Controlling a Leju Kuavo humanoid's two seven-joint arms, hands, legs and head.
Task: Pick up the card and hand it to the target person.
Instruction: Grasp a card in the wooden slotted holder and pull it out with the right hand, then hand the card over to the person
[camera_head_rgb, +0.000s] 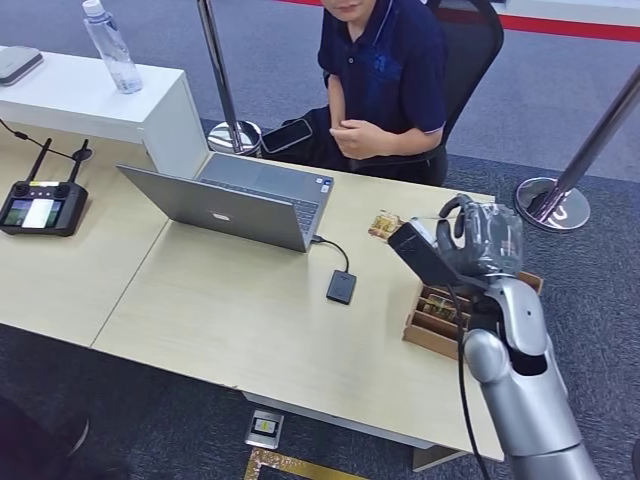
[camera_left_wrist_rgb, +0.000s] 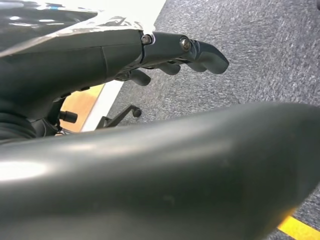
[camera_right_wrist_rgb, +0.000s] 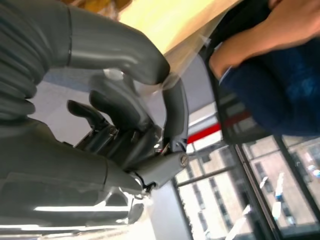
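My right hand is raised over the right end of the wooden table. It pinches a thin clear-sleeved card between thumb and a finger. A gold-patterned card lies on the table, left of the hand toward the laptop. The person, in a dark blue shirt, sits behind the table with both hands held at the chest, apart from the card. My left hand hangs over grey carpet with its fingers stretched out and nothing in them.
An open grey laptop and a cabled black drive lie mid-table. A wooden box of cards sits under my right arm. A controller lies far left. A bottle stands on the white counter, and stanchion bases flank the person.
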